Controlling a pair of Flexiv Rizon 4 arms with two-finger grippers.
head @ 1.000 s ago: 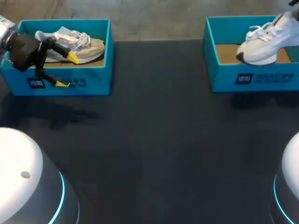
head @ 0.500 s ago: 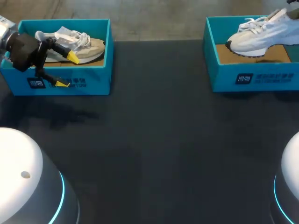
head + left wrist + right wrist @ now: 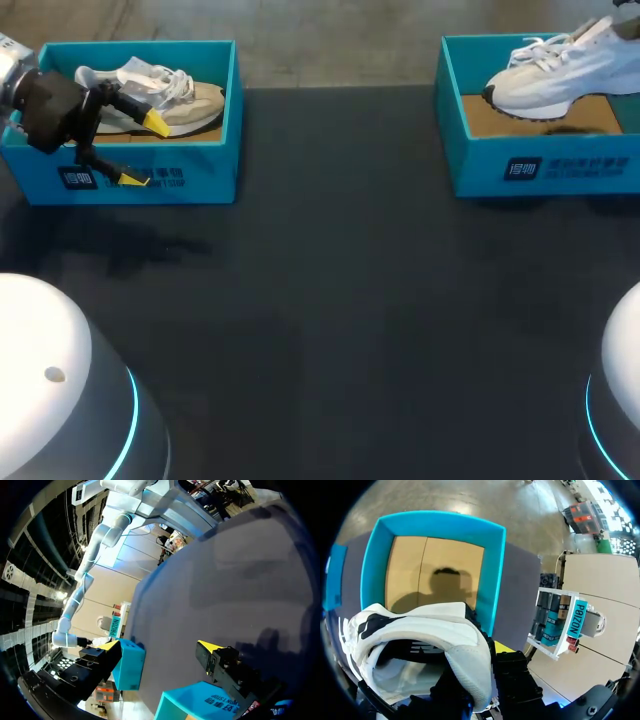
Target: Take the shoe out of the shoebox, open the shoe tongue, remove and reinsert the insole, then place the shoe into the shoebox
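Shoe (image 3: 560,75) hangs over the box (image 3: 480,160) at 1 o'clock, heel pinched in my right claw (image 3: 486,664) — set-down, I judge. Next, lower it into the box; left claw (image 3: 144,151) gapes wide.

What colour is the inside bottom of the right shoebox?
Tan cardboard brown, inside the teal shoebox; clearest in the right wrist view.

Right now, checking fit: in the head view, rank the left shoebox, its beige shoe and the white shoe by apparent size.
1. left shoebox
2-3. beige shoe and white shoe: alike; the white one is cut off at the edge.
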